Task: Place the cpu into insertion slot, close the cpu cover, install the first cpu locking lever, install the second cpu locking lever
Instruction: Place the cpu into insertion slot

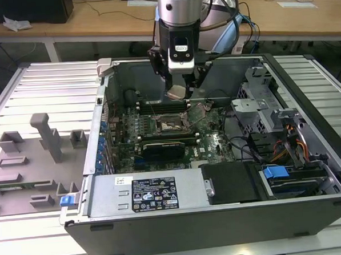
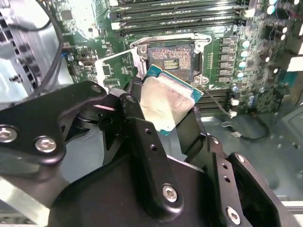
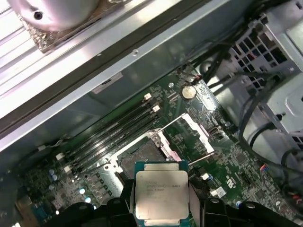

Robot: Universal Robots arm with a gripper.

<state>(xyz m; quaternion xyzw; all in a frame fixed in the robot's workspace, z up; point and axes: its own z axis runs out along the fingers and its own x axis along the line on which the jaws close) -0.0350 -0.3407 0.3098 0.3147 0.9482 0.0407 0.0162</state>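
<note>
cpu in end effector, metal face up, above insertion slot.

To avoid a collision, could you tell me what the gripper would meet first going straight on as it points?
Probably the open insertion slot, the held cpu touching first; depth is unclear, so perhaps the board beside it.

My pincer clamps the cpu by two opposite edges between my black fingers, with the silver-grey face showing and the chip tilted. It hangs over the green motherboard, overlapping the near edge of the insertion slot, whose tan-gold pin field lies bare. The cpu cover stands swung open beside the slot. Long black memory slots run beyond it.
</note>
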